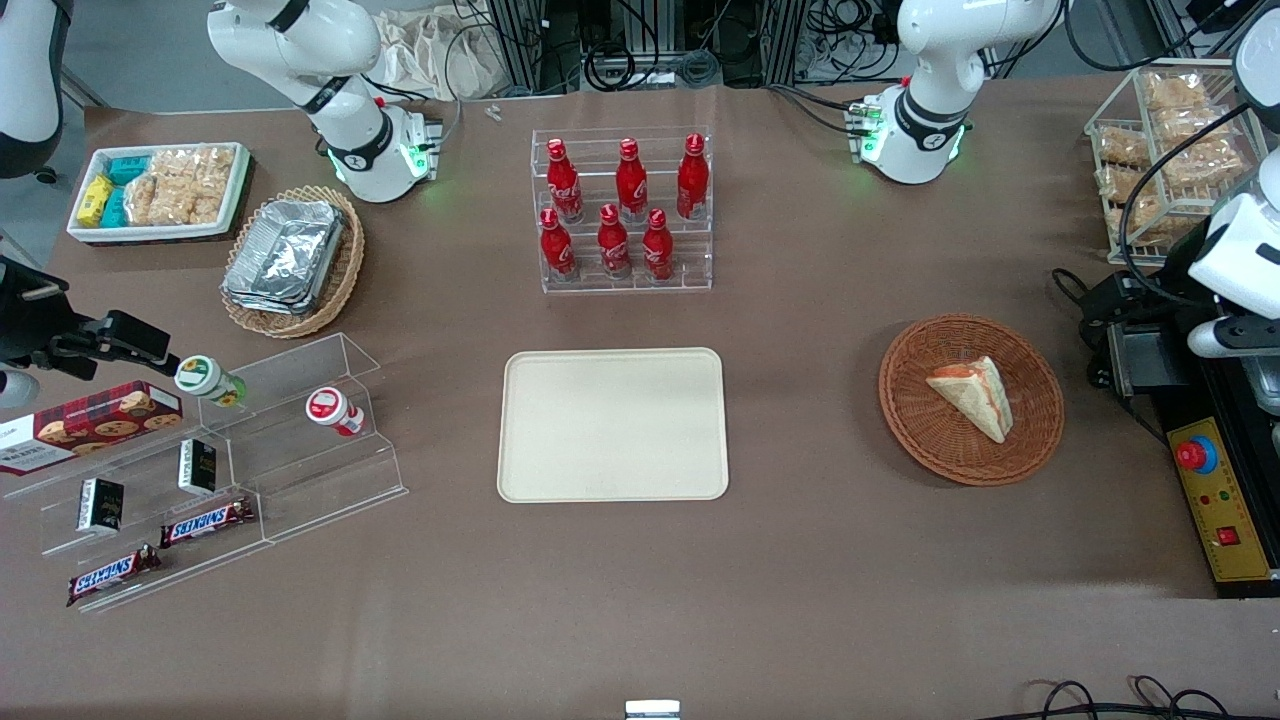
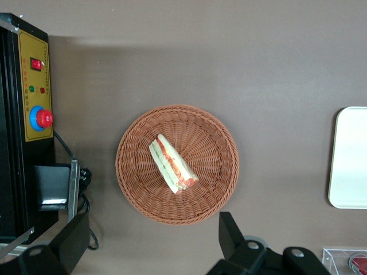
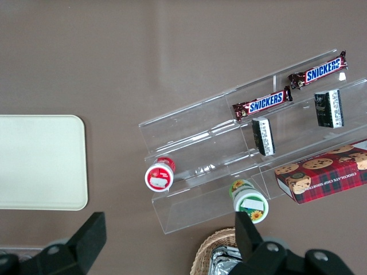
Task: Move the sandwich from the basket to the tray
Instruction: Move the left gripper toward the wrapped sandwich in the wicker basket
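Observation:
The sandwich [image 1: 975, 398], a pale bread wedge with red and green filling, lies in the round reddish-brown basket [image 1: 1030, 440] toward the working arm's end of the table. The wrist view shows the sandwich [image 2: 173, 164] in the middle of the basket [image 2: 137, 189]. The cream tray [image 1: 612, 423] lies bare at the table's middle, and its edge shows in the wrist view [image 2: 350, 157]. My left gripper [image 2: 152, 229] hangs high above the table just outside the basket's rim, open and empty. In the front view it [image 1: 1108, 312] is dark, beside the basket at the table's edge.
A black control box [image 1: 1222, 500] with a red stop button stands beside the basket at the table's end. A clear rack of red bottles [image 1: 625, 212] stands farther from the front camera than the tray. A wire rack of bagged snacks [image 1: 1165, 150] stands farther back.

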